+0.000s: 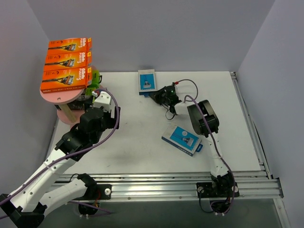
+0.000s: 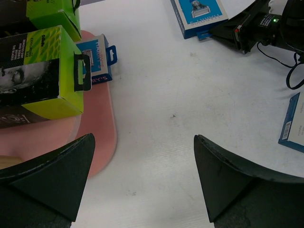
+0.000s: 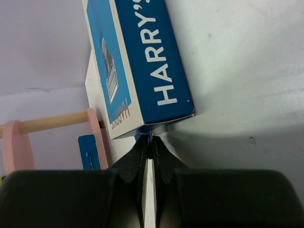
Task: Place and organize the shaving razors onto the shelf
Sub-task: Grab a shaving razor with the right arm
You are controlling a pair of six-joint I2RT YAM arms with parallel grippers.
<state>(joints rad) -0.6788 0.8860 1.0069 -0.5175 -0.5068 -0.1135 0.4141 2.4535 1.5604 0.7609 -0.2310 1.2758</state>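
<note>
We log: right gripper [image 3: 150,142] pressed together, pinching the hang tab of blue razor pack [image 3: 142,61] lying just ahead on table [image 3: 237,71] | left gripper [image 2: 142,142] spread; pink shelf [image 2: 102,142] with green razor packs [image 2: 42,71] to its left.

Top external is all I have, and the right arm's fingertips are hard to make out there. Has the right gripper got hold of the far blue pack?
Observer: Right wrist shows the right gripper shut, pinching the far blue pack at its edge.
Operator: And the other arm?
Observer: Left wrist shows the left gripper wide open, holding nothing.
Operator: What's under the orange packs?
Observer: Left wrist shows lime green packs and a second blue pack on a lower pink board.
</note>
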